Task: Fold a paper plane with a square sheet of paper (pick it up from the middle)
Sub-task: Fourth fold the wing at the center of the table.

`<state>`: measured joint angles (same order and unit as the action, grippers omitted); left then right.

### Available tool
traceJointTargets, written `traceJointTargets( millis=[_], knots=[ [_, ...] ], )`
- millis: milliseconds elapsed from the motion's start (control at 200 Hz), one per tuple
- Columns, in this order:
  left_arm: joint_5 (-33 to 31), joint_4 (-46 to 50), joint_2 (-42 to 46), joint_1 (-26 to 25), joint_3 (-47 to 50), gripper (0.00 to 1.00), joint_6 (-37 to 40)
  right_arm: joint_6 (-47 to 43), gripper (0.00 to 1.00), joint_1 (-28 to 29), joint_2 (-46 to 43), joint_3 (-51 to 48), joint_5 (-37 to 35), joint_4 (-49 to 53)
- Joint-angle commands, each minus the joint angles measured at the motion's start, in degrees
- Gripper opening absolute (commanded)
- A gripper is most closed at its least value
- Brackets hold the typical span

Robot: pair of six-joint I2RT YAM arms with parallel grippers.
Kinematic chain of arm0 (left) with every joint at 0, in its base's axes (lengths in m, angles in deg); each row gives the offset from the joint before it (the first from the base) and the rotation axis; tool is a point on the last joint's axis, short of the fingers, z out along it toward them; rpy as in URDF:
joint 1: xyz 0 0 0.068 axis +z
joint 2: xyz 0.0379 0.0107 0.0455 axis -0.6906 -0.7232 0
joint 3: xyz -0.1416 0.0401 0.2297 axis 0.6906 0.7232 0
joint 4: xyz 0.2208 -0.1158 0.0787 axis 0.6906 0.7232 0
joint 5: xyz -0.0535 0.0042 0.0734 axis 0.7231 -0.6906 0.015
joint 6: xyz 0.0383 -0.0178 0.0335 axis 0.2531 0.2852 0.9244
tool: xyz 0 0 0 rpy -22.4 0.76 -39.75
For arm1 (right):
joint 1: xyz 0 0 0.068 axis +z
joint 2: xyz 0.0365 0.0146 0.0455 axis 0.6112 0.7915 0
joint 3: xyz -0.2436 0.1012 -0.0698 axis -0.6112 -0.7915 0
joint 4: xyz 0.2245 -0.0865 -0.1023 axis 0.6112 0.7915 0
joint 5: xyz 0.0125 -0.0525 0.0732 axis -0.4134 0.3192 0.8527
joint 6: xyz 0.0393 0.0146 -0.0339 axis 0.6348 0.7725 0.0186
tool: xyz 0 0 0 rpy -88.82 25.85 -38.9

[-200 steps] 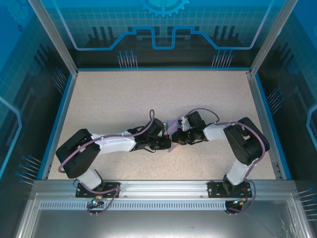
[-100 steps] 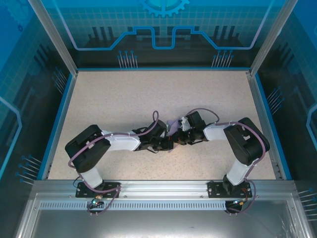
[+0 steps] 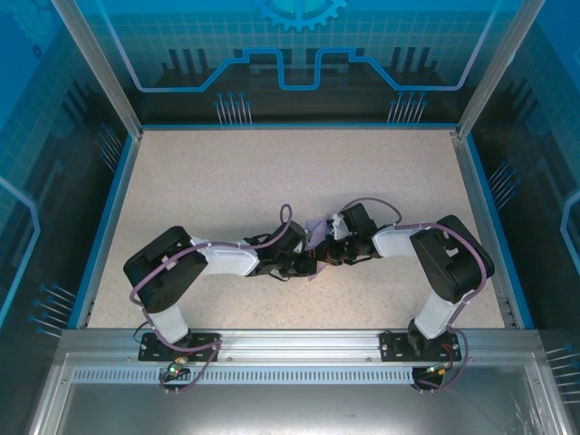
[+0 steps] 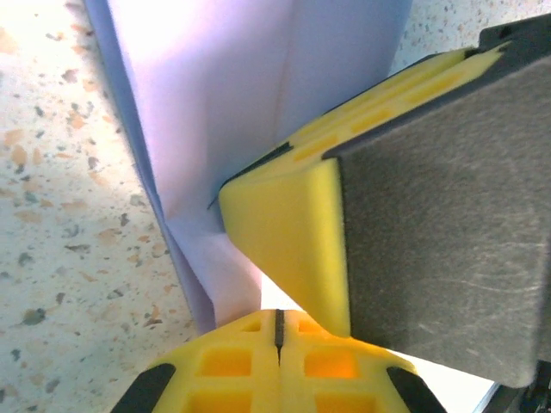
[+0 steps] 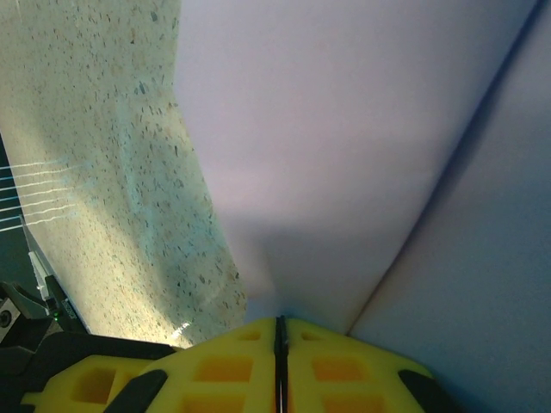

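Square sheet of paper (image 3: 314, 228) sits at the middle of the worktop (image 3: 272, 172), creased and standing up between the two claws rather than lying flat. On the left, the arm's elbow has swung inward over the last second, and the left claw (image 3: 306, 263) has slid a little to the right with it, so the gap to its partner has narrowed and less lavender shows from above. Its fingers are pressed together at the tips; in the left wrist view the paper's lower edge runs down behind the left one, so it doesn't look pinched there, though that contact is partly hidden. On the right, the right claw (image 5: 277, 323) has hardly moved. Its fingers are squeezed shut on the paper, whose crease runs straight into their seam.

My reading is that one side anchors while the other pushes in, so a fold is being tightened, not begun. The shape is far from a finished plane, and a slip at the right claw's pinch would skew the crease.
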<state>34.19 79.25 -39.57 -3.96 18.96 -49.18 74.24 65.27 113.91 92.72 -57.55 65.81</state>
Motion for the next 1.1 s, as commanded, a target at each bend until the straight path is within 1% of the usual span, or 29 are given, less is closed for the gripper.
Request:
traceJointTargets(
  millis=[0, 420, 620, 935, 1095],
  knots=[
    [-0.6, 0.3, -0.6, -0.1, 1.1, 0.00, 0.8, -1.3, 0.10, -0.6, 0.3, -1.0, -2.2, 5.8],
    [1.8, -2.6, -4.2, -0.3, 2.4, 0.00, -0.7, -1.6, 0.10, -1.4, -1.0, -0.6, -1.9, 6.4],
    [0.8, 0.3, -4.1, -0.5, 2.9, 0.00, 0.5, -1.8, 0.11, -2.1, -2.6, 0.7, -1.5, 7.4],
    [0.6, 0.3, -4.4, -0.7, 3.8, 0.00, 1.2, 3.2, 0.11, -1.1, -6.2, -0.4, 2.4, 3.8],
    [0.7, 0.6, -4.2, -0.7, 3.5, 0.00, 1.7, 4.1, 0.11, 0.3, -4.4, -0.9, 2.5, 2.9]
  ],
)
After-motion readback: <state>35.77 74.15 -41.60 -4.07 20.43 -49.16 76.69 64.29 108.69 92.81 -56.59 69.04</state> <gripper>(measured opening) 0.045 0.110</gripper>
